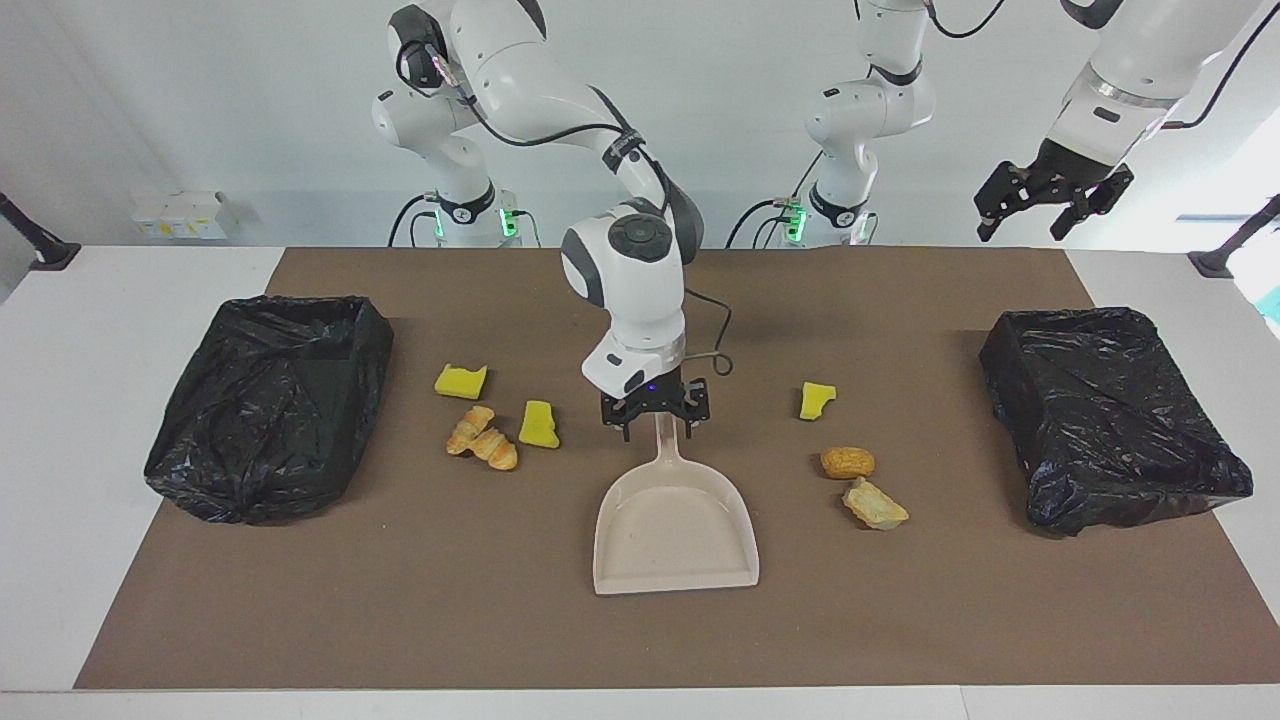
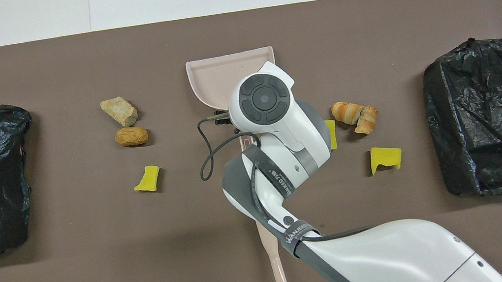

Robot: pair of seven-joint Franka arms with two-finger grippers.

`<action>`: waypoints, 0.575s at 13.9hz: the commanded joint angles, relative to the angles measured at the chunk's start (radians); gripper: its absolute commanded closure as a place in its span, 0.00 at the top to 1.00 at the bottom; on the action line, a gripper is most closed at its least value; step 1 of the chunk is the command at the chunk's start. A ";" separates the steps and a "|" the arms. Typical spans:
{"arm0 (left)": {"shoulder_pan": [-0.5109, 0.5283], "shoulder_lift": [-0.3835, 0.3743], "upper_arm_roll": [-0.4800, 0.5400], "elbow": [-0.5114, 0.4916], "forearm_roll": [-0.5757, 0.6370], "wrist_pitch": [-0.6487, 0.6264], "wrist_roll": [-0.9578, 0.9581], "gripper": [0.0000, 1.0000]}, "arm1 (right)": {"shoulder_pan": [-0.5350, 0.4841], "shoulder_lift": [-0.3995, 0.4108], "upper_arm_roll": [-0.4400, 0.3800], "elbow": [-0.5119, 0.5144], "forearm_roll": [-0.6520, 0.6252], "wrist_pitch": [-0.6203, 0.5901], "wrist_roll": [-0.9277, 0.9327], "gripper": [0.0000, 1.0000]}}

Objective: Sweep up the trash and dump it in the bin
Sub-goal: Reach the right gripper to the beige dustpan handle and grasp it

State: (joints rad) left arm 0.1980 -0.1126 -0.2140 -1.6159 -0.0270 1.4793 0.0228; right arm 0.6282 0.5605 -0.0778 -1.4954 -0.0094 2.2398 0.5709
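Brown matting [image 1: 400, 600] covers the white desk [image 1: 60, 450], with a black-lined bin at each end: one [image 1: 270, 405] at the right arm's end, one [image 1: 1110, 415] at the left arm's end. At the middle lies the beige dustpan [image 1: 675, 530], its long axis running toward and away from the robots, handle toward them and open mouth away; the brush [image 2: 278, 276] lies nearer the robots in the same line, partly hidden under the arm, its hanging-hole end toward them. The right gripper [image 1: 655, 425] is coming down over the dustpan's handle, its fingers [image 1: 626, 428] still open above it. The left gripper [image 1: 1055, 205] waits raised over the left arm's end, fingers spread wide. Trash lies in two groups beside the pan: toward the right arm's end, two yellow sponge chunks [image 1: 461, 381] [image 1: 539, 424] and a croissant piece [image 1: 483, 440]; toward the left arm's end, one yellow chunk [image 1: 817, 400], a brown bread piece [image 1: 847, 462] and a paler crust [image 1: 875, 505].
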 commanded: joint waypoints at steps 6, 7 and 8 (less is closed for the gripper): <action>0.001 0.002 -0.001 0.013 0.007 -0.008 0.006 1.00 | 0.008 -0.005 0.001 -0.006 -0.034 -0.022 0.015 0.48; 0.001 0.002 -0.001 0.013 0.007 -0.008 0.006 1.00 | 0.010 -0.017 0.001 -0.026 -0.034 -0.025 0.015 0.48; 0.001 0.002 -0.001 0.013 0.007 -0.008 0.006 1.00 | 0.022 -0.028 0.001 -0.048 -0.034 -0.035 0.010 0.48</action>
State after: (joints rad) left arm 0.1980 -0.1126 -0.2140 -1.6159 -0.0270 1.4793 0.0228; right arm 0.6388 0.5633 -0.0786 -1.4970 -0.0214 2.2213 0.5722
